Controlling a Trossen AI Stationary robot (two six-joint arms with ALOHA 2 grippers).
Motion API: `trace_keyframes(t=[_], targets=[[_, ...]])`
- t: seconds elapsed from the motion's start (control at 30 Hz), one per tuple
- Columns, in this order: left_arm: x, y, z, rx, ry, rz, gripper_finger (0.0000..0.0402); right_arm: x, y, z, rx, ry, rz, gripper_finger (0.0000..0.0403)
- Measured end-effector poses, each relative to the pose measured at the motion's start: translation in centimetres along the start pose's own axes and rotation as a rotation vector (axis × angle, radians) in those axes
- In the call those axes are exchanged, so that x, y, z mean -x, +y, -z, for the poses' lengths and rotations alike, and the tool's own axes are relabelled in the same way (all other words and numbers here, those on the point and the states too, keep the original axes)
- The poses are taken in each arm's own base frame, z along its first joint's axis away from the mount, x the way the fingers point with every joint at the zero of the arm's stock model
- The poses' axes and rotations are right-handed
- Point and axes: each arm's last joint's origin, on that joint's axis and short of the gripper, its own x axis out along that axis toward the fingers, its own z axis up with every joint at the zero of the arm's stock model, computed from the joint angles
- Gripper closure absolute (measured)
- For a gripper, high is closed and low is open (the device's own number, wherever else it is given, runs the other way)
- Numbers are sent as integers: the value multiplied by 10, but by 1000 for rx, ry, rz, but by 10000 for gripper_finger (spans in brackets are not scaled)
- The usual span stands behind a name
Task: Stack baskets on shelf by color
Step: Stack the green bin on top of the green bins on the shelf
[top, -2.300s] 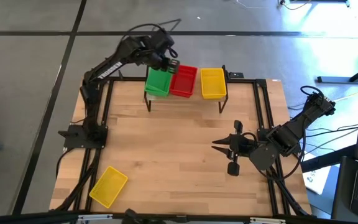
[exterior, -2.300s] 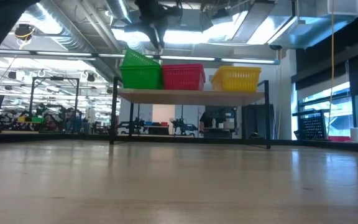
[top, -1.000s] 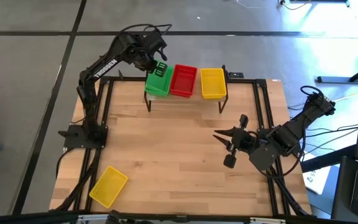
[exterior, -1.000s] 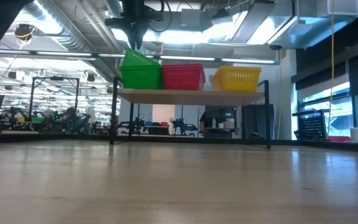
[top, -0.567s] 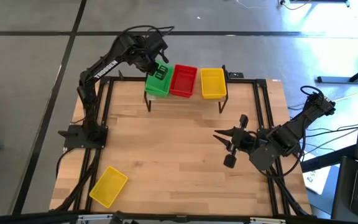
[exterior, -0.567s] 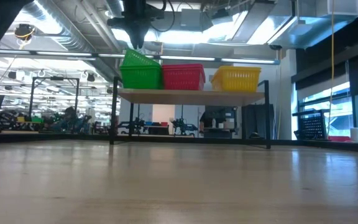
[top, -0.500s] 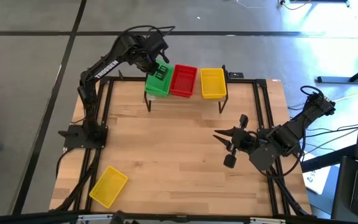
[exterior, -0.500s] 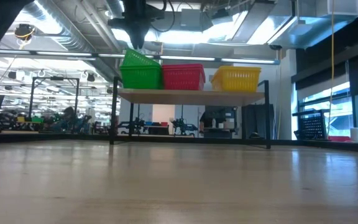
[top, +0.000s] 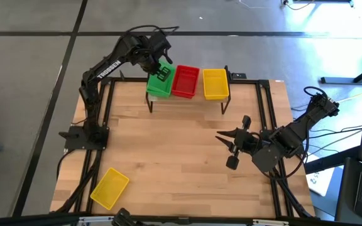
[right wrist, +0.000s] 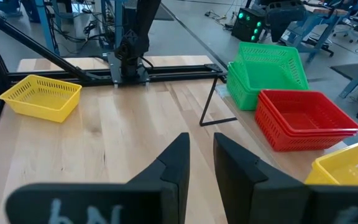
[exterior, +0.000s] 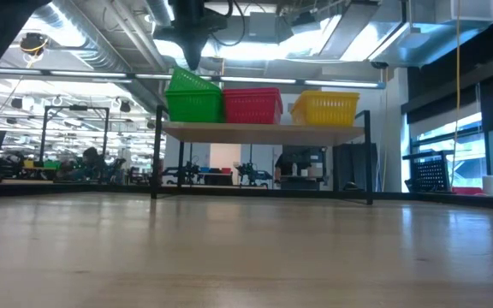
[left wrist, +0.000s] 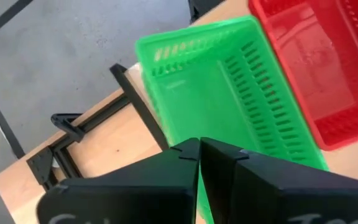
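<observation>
Left gripper [top: 163,71] sits over the tilted green basket [top: 159,83] on the shelf [exterior: 264,130], fingers shut, gripping nothing visible. Right gripper [top: 230,149] waits mid-table, fingers slightly apart, empty.

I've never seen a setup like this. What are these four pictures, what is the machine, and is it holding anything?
Two dark robot arms work at a wooden table. One picture looks down from above, one looks level across the tabletop, and two come from cameras on the arms' wrists. On the shelf sit green baskets, the top one tilted, red baskets and a yellow basket. Another yellow basket lies at the table's near left corner. The left gripper is shut above the green baskets, holding nothing. The right gripper waits over the table, empty.
</observation>
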Motion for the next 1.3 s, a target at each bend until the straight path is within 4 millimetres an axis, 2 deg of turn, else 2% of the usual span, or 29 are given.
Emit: trace_keyframes(t=[0.1,0.53,0.77,0.93,1.3], targets=[[-2,3,-1,8,2,-7,400,0,0,0,0,0,0,334],[-34,-7,-7,-16,85,-13,401,0,0,0,-4,0,-1,334],[-21,-7,-7,-38,32,2,401,0,0,0,-1,0,-1,334],[-24,3,-6,-32,70,-56,401,0,0,0,-1,0,-1,334],[-18,3,-6,-69,36,-33,401,0,0,0,-1,1,2,334]])
